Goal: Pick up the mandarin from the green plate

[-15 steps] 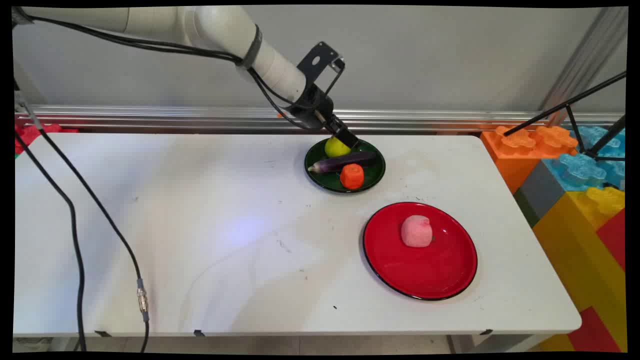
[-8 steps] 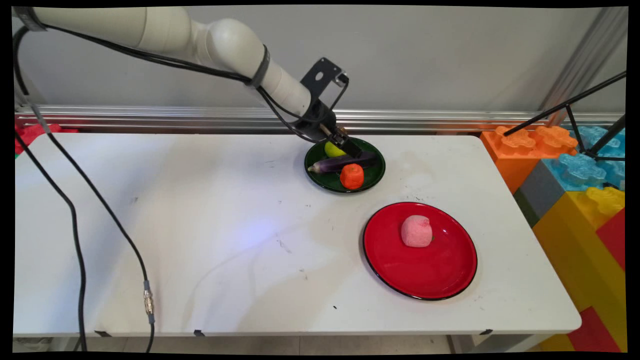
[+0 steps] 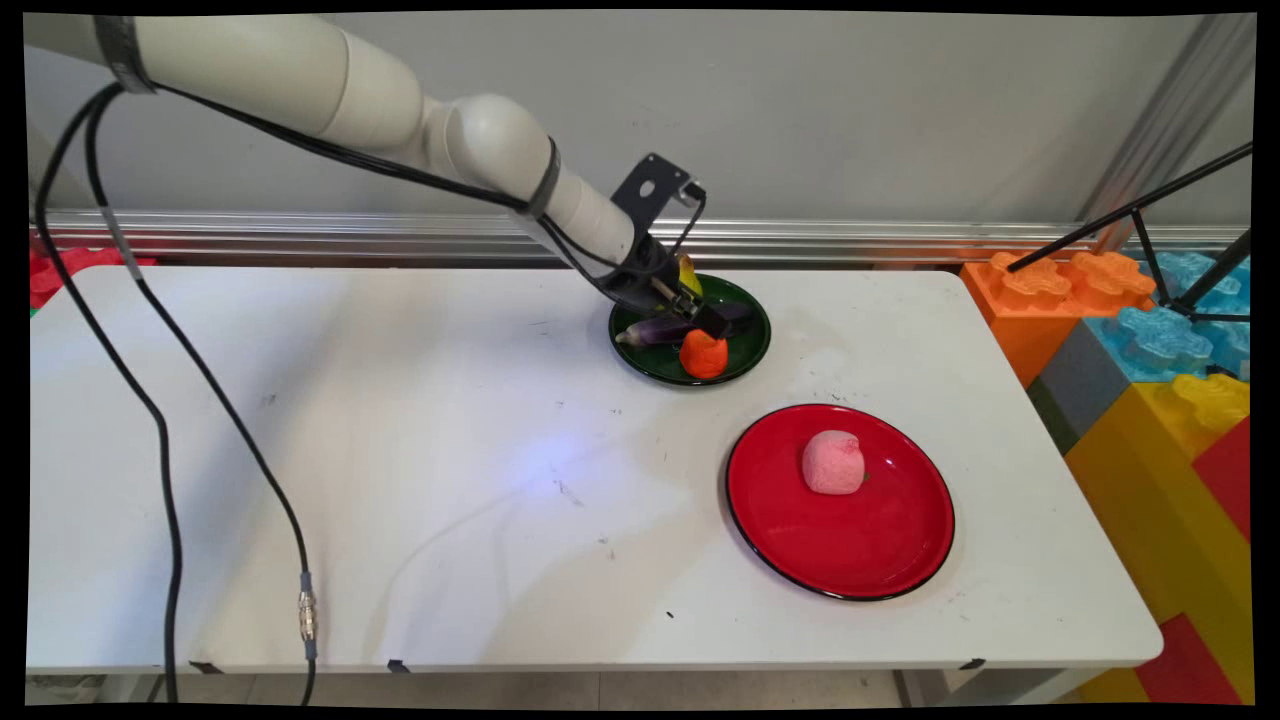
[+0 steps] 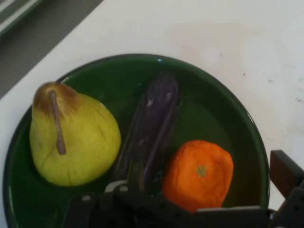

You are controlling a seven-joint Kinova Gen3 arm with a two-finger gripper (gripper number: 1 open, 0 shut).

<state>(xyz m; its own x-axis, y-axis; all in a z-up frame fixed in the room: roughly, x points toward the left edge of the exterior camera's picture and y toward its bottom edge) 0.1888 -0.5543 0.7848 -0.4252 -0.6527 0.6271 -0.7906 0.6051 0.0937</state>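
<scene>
Reaching low into the green plate, the gripper has its fingers apart, the orange fruit lying between them and touching the single eggplant. Alongside lies one pear, plain in the hand view, mostly hidden from above. One pink fruit sits on the red plate, well apart on the worktop.

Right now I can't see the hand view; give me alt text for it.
The tool hangs low over a green plate, closest to an orange and a purple eggplant beside it. A yellow pear lies on the plate past the eggplant, with white table beyond the rim.
</scene>
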